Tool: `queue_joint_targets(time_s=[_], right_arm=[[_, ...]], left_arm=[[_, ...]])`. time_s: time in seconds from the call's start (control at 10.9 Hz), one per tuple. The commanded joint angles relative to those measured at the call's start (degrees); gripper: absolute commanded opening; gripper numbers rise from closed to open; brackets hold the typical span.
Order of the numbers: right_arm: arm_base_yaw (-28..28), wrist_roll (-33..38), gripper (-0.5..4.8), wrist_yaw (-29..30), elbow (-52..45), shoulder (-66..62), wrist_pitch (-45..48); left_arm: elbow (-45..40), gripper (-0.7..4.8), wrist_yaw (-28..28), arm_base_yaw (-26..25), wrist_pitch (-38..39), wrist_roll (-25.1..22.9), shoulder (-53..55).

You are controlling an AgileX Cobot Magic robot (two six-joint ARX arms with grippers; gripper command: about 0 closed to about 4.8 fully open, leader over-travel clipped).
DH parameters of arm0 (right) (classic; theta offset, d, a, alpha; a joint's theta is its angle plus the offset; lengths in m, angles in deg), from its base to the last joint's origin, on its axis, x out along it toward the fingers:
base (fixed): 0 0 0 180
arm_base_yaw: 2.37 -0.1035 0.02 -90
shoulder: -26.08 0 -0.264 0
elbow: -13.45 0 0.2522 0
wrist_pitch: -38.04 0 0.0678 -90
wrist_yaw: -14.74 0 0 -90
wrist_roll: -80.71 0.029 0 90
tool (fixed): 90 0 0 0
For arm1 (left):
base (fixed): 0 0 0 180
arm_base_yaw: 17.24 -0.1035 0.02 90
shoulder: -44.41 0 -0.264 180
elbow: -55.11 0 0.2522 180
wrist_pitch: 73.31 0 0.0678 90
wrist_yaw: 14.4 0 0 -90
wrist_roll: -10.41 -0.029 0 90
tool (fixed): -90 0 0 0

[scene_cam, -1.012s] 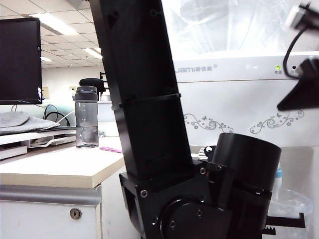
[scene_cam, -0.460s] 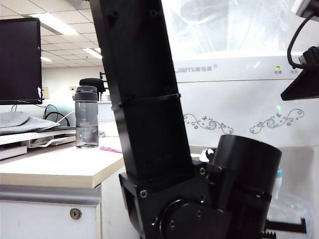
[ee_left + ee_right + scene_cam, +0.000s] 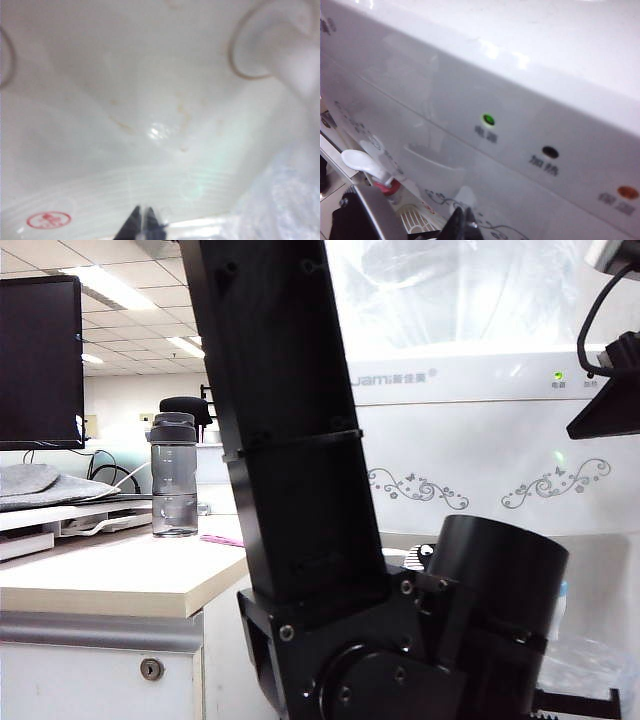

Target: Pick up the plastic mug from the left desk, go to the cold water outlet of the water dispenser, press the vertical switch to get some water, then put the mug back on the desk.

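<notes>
Black arm segments fill the middle of the exterior view from top to bottom, blocking part of the water dispenser (image 3: 470, 430) behind them; its white front with grey lettering, floral scrolls and a lit green light shows on the right. At the lower left sits the left desk (image 3: 110, 585) with its pale top and round keyhole, carrying a smoky-grey bottle (image 3: 173, 476) with a dark cap, and a dark monitor (image 3: 40, 360) stands at the upper left. In the lower right corner, past the arm's round black joint, the plastic mug (image 3: 590, 665) shows as a hazy clear shape inside the dispenser's recess, above a black toothed finger. The left gripper (image 3: 141, 223) appears at the bottom of the left wrist view, its dark tips pressed together, with the mug's crinkly wall blurred at the lower right; what it grips cannot be made out. A white tap blurs the upper right there. The right gripper (image 3: 463, 224) hangs before the indicator lights, tips apparently together, near the red-collared tap (image 3: 372, 172) at the lower left.
</notes>
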Motion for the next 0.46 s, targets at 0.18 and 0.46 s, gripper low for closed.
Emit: queue_joint_targets(time_s=[0.18, 0.46], right_arm=[[1.16, 0.24, -0.01, -0.79, 0.35, 0.13, 0.85], [3.58, 0.24, -0.01, -0.52, 0.44, 0.13, 1.99]], left_arm=[[0.33, -0.06, -1.07, 1.60, -3.37, 0.20, -0.61], [0.33, -0.06, -1.09, 1.62, -3.72, -0.02, -0.61]])
